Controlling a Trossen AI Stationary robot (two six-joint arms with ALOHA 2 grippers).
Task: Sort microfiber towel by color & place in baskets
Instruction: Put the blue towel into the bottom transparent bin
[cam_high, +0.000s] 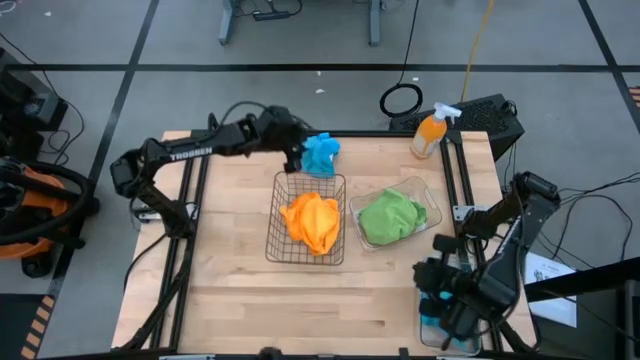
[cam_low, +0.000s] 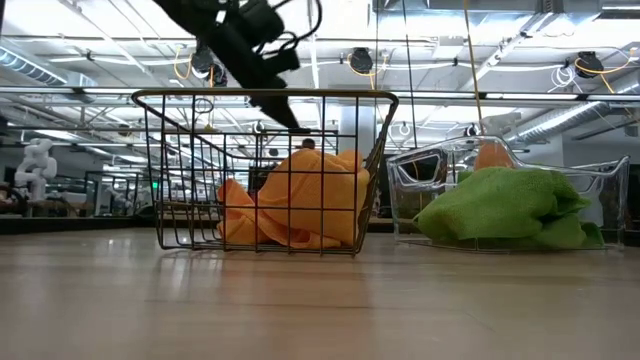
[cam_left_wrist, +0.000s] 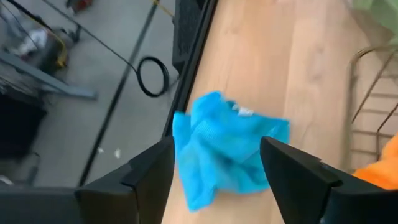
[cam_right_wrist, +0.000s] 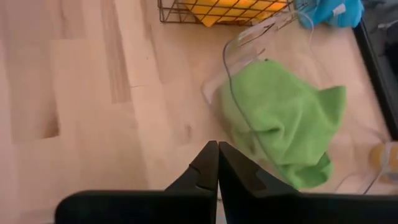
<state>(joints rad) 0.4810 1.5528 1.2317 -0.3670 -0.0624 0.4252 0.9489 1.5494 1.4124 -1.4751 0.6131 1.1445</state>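
L gripper (cam_left_wrist: 214, 168) is sitting partly open above a blue towel (cam_high: 321, 153) behind the wire basket (cam_high: 306, 256). R gripper (cam_right_wrist: 218, 163) is waiting w/ fingers pressed together near the table's front right.

Overhead and table-level views share wire basket (cam_high: 307, 219), wrists close, perhaps angled

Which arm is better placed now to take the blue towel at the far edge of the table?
Left. Its end effector is open with the blue towel below its fingers. The right end effector is shut, at the table's near right corner, in front of the tub of green towels.
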